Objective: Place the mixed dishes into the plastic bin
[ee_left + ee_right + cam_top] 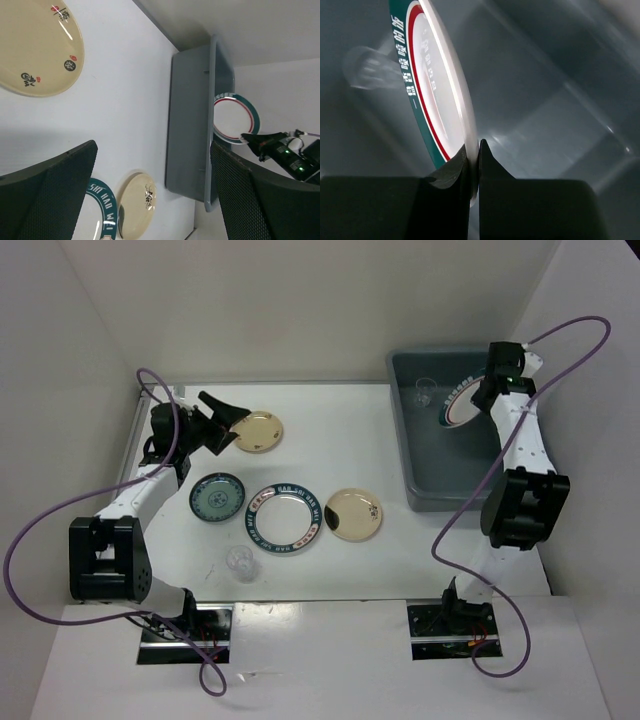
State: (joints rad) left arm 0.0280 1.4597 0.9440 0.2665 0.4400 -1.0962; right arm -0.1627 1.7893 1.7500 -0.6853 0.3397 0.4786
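My right gripper (481, 398) is shut on the edge of a large white plate with a teal-and-red rim (458, 406) and holds it tilted on edge inside the grey-blue plastic bin (432, 475). The right wrist view shows the fingers (492, 170) pinching that plate (435, 85) above the bin floor (550, 90). A clear cup (423, 392) lies in the bin. My left gripper (226, 418) is open and empty, just left of a cream plate (259, 431). On the table lie a teal patterned plate (217, 496), a second rimmed plate (285, 517), another cream plate (354, 514) and a clear cup (240, 562).
White walls close in the table at the back and both sides. The bin stands against the right wall at the back right. The left wrist view shows the bin (192, 125) side-on and the cream plate (35, 45) below my open fingers.
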